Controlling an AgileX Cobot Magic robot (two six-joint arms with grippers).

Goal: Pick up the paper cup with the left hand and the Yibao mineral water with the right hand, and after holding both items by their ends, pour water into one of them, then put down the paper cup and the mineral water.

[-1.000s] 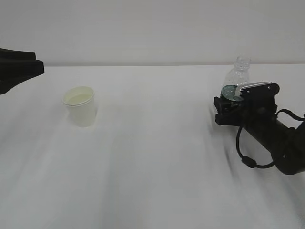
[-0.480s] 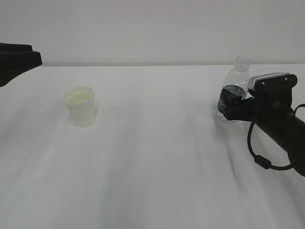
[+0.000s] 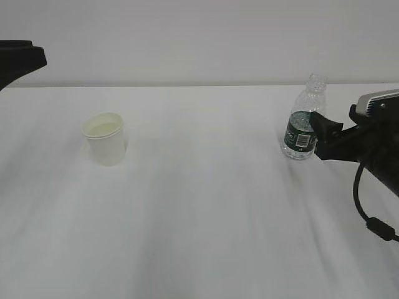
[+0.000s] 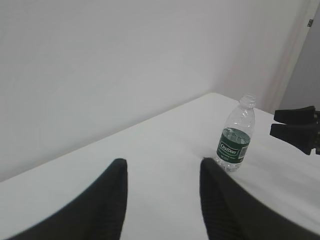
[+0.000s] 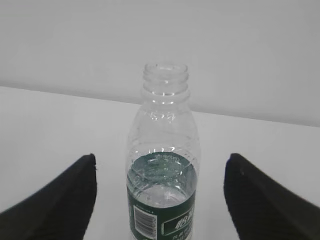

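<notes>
The right hand (image 5: pixel 159 195), fingers spread wide, faces the upright Yibao mineral water (image 5: pixel 162 165) centred ahead, untouched. The left hand (image 4: pixel 162 192), half-spread and empty, sits far from the paper cup (image 3: pixel 106 138).

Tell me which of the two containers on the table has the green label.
The Yibao mineral water, the clear uncapped bottle standing on the right beside the open right gripper. The paper cup on the left is plain white, shorter, with no label.

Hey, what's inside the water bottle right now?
The uncapped bottle holds clear water, its surface about level with the top of the green label. The label hides what lies lower down.
</notes>
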